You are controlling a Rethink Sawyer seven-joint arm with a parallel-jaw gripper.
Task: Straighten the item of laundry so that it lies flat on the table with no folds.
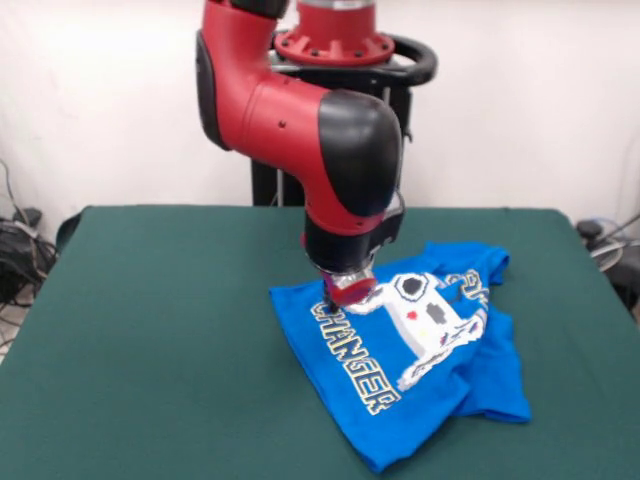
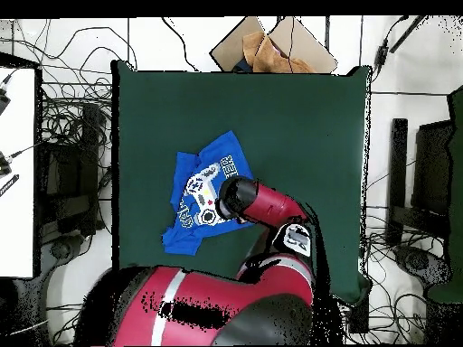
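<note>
The bright blue T-shirt (image 1: 420,365) lies crumpled on the green table (image 1: 150,330), right of centre in the front view, print side up with the white controller and "CHANGER" showing. Its far sleeve and right side are folded over. My gripper (image 1: 346,290) is down on the shirt's far left edge, by the start of the lettering. It is shut. In the overhead view the shirt (image 2: 197,194) lies left of centre on the table (image 2: 298,117), and the arm's wrist covers the gripper.
The red arm (image 1: 300,110) comes down over the table's far middle. In the overhead view a cardboard box (image 2: 276,45) sits beyond the table's top edge, and cables and dark equipment (image 2: 425,172) lie along both sides.
</note>
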